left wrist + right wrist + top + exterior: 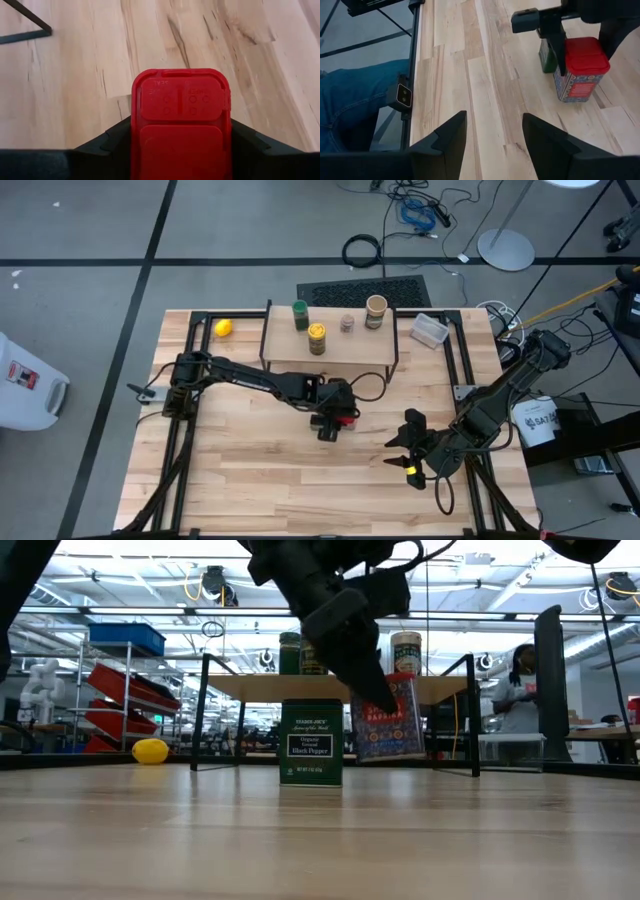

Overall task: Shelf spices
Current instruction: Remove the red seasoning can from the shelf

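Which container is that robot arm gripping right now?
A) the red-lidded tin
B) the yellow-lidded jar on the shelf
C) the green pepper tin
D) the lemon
A: the left gripper has its fingers on either side of the red-lidded tin. The green tin stands beside it untouched.

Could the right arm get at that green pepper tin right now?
Probably not easily: the left end effector, gripping the red tin, stands right beside the green pepper tin on the right arm's side. The right end effector hangs open, apart.
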You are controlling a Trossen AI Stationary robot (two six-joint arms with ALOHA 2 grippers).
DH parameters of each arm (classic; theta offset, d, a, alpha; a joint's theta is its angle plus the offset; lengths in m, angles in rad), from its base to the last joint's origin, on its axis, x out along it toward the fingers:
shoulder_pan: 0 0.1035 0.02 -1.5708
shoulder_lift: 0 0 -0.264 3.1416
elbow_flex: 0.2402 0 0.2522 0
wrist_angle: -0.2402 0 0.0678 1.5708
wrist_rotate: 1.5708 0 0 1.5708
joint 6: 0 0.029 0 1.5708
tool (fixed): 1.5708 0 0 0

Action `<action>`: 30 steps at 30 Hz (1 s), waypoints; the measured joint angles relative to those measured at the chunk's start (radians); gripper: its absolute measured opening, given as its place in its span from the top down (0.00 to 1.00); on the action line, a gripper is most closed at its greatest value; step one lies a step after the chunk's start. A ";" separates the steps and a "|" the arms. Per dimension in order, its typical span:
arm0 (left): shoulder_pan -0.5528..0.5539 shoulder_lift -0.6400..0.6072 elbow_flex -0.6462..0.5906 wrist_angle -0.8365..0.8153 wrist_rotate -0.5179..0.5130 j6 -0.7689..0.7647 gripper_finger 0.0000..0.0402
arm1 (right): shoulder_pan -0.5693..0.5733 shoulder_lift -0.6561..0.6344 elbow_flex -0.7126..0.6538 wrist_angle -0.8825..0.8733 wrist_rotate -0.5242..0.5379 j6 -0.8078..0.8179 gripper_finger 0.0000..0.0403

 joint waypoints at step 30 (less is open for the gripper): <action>-0.012 0.032 0.000 -0.045 0.014 -0.035 0.28 | 0.000 0.000 0.000 0.012 0.002 0.000 0.55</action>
